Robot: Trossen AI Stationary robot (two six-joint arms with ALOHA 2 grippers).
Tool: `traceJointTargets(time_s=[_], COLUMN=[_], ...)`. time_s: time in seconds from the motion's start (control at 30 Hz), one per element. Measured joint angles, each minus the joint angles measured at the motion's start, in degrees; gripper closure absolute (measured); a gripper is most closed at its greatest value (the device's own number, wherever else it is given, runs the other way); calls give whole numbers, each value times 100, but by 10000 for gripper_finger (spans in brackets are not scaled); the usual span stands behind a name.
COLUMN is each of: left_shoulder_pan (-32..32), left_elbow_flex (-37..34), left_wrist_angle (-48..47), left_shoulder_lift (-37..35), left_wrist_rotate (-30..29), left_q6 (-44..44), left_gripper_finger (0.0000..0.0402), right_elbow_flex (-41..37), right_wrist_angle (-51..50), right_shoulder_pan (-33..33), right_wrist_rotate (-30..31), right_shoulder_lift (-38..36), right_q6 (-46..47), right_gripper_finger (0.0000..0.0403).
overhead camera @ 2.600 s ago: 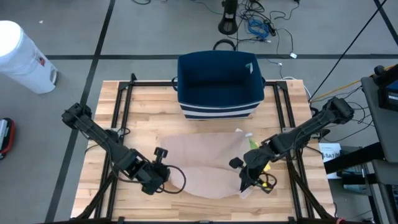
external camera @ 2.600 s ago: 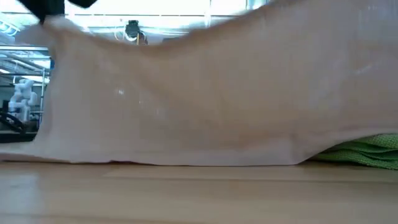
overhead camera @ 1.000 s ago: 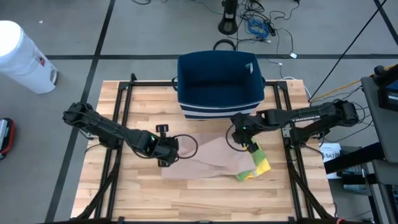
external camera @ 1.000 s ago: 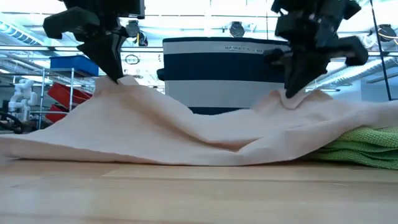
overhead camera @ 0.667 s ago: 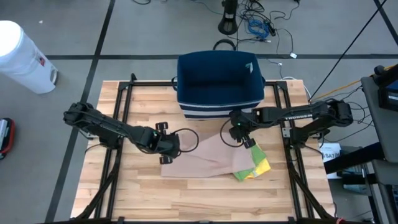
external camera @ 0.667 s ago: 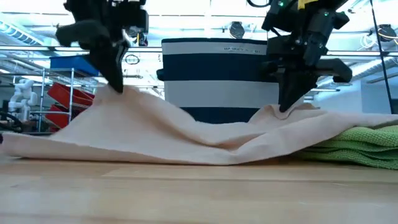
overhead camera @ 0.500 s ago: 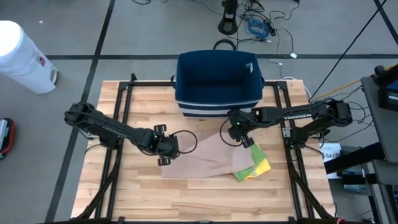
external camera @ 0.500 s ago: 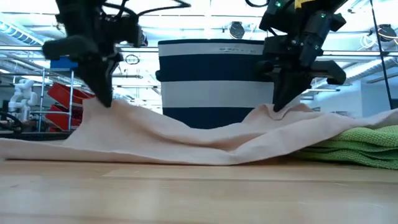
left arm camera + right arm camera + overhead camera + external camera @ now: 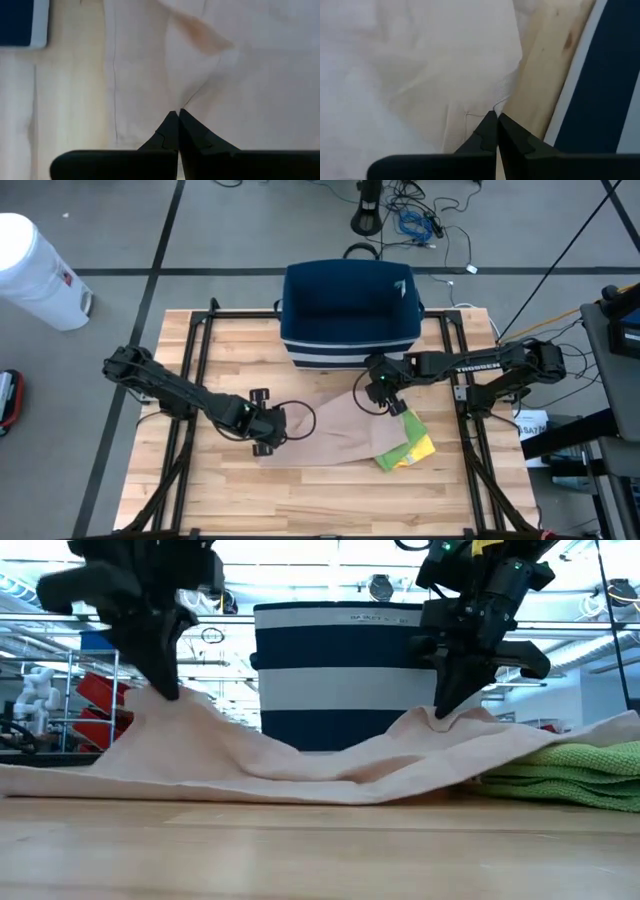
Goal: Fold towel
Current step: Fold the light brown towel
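- High view: the beige towel [image 9: 335, 435] lay on the bench [image 9: 180, 500] in front of the navy basket [image 9: 350, 315], partly over a green cloth [image 9: 412, 448]. My left gripper [image 9: 268, 428] pinched its left edge, my right gripper [image 9: 382, 392] its far right corner.
- Low view: both pinched points stood lifted in peaks, with the cloth sagging between them.
- Left wrist view: the fingers [image 9: 192, 135] were closed on a thin tuck of fabric.
- Right wrist view: the fingers [image 9: 485, 132] were closed right at the hem beside the basket.
- Risk, my judgement: such shallow pinches could slip; the green cloth might drag along and spoil the fold.
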Motion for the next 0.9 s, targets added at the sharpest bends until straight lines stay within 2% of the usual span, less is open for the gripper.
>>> traceJointTargets(time_s=[0.17,0.27,0.47,0.53,0.63,0.7,0.8,0.9], left_shoulder_pan=[13,99,128,129,134,128,40,-138], left_elbow_flex=[50,50,50,50,50,50,50,50], left_wrist_angle=[-152,-333,-311,-322,-393,-387,-286,-83], left_shoulder_lift=[-7,-7,-7,-7,-7,-7,-7,-7], left_wrist_rotate=[-18,-19,-264,-408,-627,-618,-291,323], left_q6=[21,-86,-213,-327,-405,-400,-322,-154], left_gripper_finger=[401,387,311,284,250,234,222,221], right_elbow_flex=[0,1,2,2,2,2,2,-2], right_wrist_angle=[-5,-18,-44,-62,-216,-287,-304,-323], right_shoulder_pan=[-9,-9,-4,0,57,111,229,382], right_wrist_rotate=[138,140,207,441,901,908,596,226], right_shoulder_lift=[0,0,-2,-2,-4,-6,-59,-166], right_q6=[242,321,580,696,768,789,927,1142], right_gripper_finger=[400,382,323,307,295,294,296,300])
